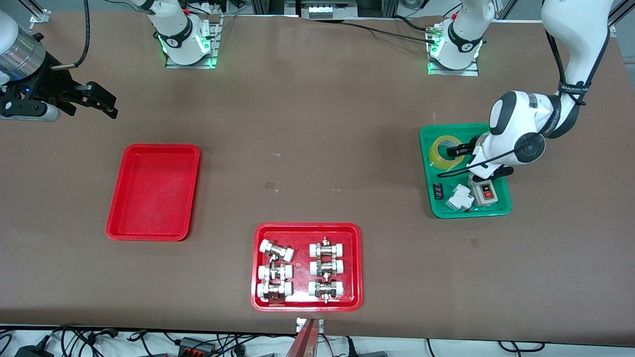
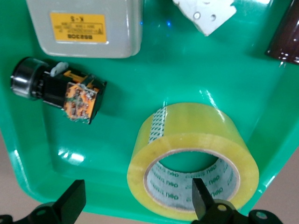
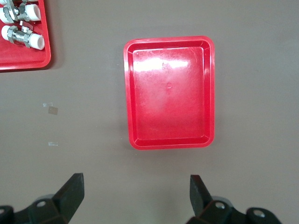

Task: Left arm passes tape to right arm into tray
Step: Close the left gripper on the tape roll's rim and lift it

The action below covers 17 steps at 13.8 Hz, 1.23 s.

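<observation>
Left wrist view: the left pincer [image 2: 138,205] gapes wide, holding nothing, one finger [image 2: 201,198] over the core of the tape [image 2: 191,154] lying in the green tray [image 2: 135,88]. Lower squarely, straddling the wall. The right pincer [image 3: 135,193], wide and empty, waits above the desk [image 1: 317,124] by the red tray [image 1: 154,191].

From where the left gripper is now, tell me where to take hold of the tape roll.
Grip the tape's ring wall from above, probably one finger in the core hole and one outside. It lies flat in the green tray, hole up, and the open left gripper already has one finger over the hole.
</observation>
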Available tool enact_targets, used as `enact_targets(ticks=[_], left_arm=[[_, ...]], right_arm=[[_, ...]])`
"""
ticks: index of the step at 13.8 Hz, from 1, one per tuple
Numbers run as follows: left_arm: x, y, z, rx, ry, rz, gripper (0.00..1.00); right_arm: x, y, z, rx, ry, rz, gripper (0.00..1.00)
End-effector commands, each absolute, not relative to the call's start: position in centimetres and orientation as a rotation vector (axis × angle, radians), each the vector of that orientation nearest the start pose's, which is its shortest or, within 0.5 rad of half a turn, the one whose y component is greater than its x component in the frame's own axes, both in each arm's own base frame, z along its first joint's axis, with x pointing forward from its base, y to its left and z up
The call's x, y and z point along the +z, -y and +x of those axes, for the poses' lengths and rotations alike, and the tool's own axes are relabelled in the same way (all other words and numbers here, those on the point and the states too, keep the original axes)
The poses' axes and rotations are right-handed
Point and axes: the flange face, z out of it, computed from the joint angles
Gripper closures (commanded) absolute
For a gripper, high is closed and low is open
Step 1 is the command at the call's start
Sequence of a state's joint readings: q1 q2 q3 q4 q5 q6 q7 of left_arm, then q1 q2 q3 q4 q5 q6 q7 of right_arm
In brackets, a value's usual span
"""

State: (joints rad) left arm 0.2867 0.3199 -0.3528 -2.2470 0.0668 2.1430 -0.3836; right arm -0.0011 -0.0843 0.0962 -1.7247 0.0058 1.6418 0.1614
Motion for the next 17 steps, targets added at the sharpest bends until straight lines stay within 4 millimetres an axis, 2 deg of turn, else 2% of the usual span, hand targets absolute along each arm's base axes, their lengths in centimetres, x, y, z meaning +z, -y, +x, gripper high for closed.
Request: enact_targets(ticks=[1,3,6,7,8,12,17], left_arm=[[19.2,3.6,48.4,0.599,0.390,-3.026,0.00],[19.3,3.6,48.4,0.593,0.392,-3.027,0.01],[19.3,3.6,48.3,0.590,0.442,-3.013,0.73],[19.5,3.6,48.4,0.582,0.456,-3.010,0.88],[20.0,2.9,48.6,0.567,0.483,-3.010,0.99],[20.7,2.4,49.1,0.540,0.495,-3.016,1.00],[24.1,2.2,50.5,0.448,0.507,-3.022,1.00]], right_arm=[[60.4,-5.4,53.0,0.001,-0.114,-3.149,0.00],[60.5,-5.4,53.1,-0.004,-0.114,-3.149,0.00],[60.4,-5.4,53.1,-0.001,-0.114,-3.149,0.00],[60.4,-5.4,53.1,0.001,-0.114,-3.149,0.00],[60.3,-5.4,53.1,0.003,-0.114,-3.149,0.00],[60.3,-5.4,53.1,0.003,-0.114,-3.149,0.00],[60.4,-5.4,53.1,0.001,-0.114,-3.149,0.00]])
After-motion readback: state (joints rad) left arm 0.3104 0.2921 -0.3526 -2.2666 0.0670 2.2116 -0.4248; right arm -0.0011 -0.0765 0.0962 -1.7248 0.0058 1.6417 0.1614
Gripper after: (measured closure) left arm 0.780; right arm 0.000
